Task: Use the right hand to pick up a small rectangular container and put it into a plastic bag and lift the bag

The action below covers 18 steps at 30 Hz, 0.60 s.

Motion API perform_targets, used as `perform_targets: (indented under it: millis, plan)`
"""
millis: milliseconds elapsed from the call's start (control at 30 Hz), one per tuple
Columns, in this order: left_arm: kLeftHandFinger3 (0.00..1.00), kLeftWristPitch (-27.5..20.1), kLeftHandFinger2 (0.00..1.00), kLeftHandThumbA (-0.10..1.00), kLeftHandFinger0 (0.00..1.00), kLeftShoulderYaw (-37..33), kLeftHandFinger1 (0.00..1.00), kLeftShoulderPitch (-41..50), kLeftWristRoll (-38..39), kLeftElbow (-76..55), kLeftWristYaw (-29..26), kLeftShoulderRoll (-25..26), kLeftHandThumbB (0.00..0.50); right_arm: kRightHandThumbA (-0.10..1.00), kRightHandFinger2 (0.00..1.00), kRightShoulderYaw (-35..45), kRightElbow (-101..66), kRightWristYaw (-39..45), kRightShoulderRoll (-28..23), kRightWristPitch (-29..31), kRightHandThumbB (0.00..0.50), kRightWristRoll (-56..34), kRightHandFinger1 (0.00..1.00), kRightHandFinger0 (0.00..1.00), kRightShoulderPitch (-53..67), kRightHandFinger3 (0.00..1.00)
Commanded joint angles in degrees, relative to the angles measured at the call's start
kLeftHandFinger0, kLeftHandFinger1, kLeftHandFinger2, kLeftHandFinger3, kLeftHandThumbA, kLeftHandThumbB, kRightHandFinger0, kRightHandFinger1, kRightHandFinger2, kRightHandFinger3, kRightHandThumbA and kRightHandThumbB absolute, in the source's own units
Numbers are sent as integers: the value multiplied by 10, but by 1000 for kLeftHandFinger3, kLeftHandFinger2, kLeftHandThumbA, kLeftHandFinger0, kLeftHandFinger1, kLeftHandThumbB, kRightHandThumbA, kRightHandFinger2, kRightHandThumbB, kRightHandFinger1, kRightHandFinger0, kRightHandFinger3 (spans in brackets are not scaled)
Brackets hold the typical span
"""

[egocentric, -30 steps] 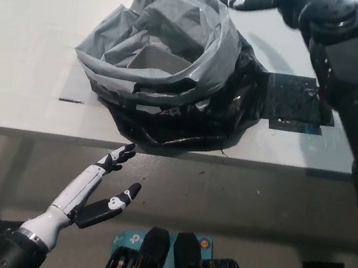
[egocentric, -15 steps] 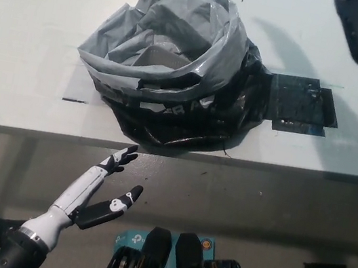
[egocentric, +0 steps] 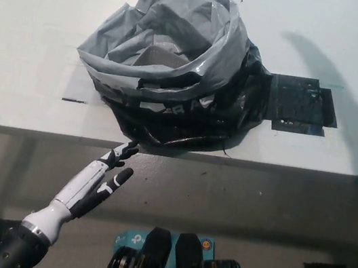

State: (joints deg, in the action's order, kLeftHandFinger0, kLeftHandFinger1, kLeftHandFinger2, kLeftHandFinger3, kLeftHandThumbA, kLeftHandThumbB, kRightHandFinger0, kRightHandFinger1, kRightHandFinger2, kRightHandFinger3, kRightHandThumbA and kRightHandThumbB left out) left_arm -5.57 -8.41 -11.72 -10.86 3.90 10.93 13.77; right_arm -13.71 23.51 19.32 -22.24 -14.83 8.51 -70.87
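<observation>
Bag (egocentric: 168, 77) sits near the table's (egocentric: 32, 27) front edge, about mid-width: grey plastic rolled down over a black crumpled base, mouth wide open. A pale boxy shape (egocentric: 161, 57) shows inside, probably the container, view too poor to confirm. If so, the step in hand is the lift: right hand must reach the rim and grip it. Right hand out of frame, state unknown. Left hand (egocentric: 99, 179) rests in front of the table edge, fingers extended, holding nothing.

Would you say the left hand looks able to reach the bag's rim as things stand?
Probably yes: the left hand is open, just in front of the table edge, pointing toward the bag, with nothing between them; it would only need to move over the edge.
</observation>
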Motion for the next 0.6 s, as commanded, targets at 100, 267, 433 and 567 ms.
perform_targets:
  millis: [100, 267, 433, 567]
  plan:
    - [1000, -35, 1000, 1000, 1000, 44, 1000, -55, 35, 4, -25, 3, 245, 1000, 1000, 216, -569, -18, -132, -26, 349, -62, 1000, 1000, 214, 1000]
    - [1000, -41, 1000, 1000, 1000, 44, 1000, -59, 32, 12, -29, 0, 230, 1000, 1000, 250, -718, -83, -53, 37, 380, -107, 1000, 1000, 395, 1000]
    - [1000, -41, 1000, 1000, 1000, 46, 1000, -58, 28, 11, -32, 2, 238, 1000, 1000, 185, -741, -134, 59, 137, 397, -68, 1000, 1000, 525, 1000]
    - [1000, -41, 1000, 1000, 1000, 46, 1000, -54, 31, 9, -29, 3, 227, 1000, 1000, 156, -678, -147, 106, 206, 450, -59, 1000, 1000, 587, 1000]
